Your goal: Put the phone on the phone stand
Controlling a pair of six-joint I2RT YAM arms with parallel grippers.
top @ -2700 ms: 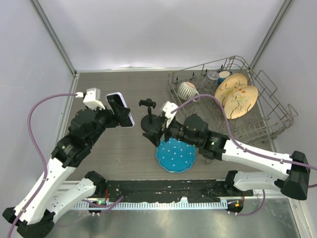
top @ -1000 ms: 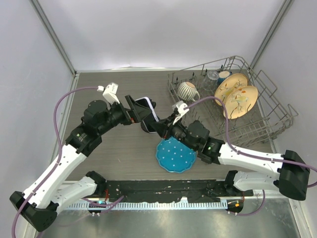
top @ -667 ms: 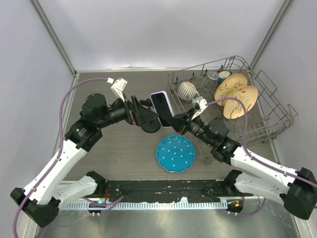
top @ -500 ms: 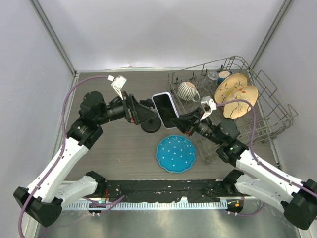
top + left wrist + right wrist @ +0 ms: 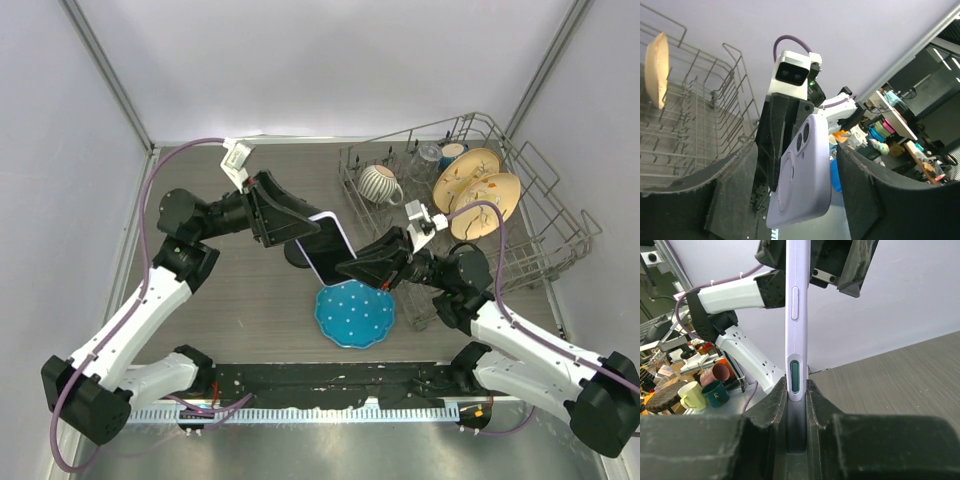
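The phone (image 5: 325,246), black glass with a pale lavender edge, hangs tilted in the air at mid-table. My right gripper (image 5: 352,268) is shut on its lower end; in the right wrist view the phone's thin edge (image 5: 796,315) stands clamped between the right gripper's (image 5: 796,386) two fingers. My left gripper (image 5: 312,228) reaches in from the left and straddles the phone. In the left wrist view the lavender back (image 5: 802,180) sits between the left gripper's (image 5: 797,167) fingers with a gap on each side. The phone stand (image 5: 293,254) is mostly hidden beneath them; only some dark base shows.
A blue dotted plate (image 5: 355,312) lies flat just in front of the phone. A wire dish rack (image 5: 560,240) fills the back right and holds a striped mug (image 5: 378,183) and two yellow plates (image 5: 480,195). White walls close in the left, back and right.
The right gripper has closed on the phone and moved up. The left gripper has swung up over the stand, its fingers now flank the phone, and its jaws have narrowed.
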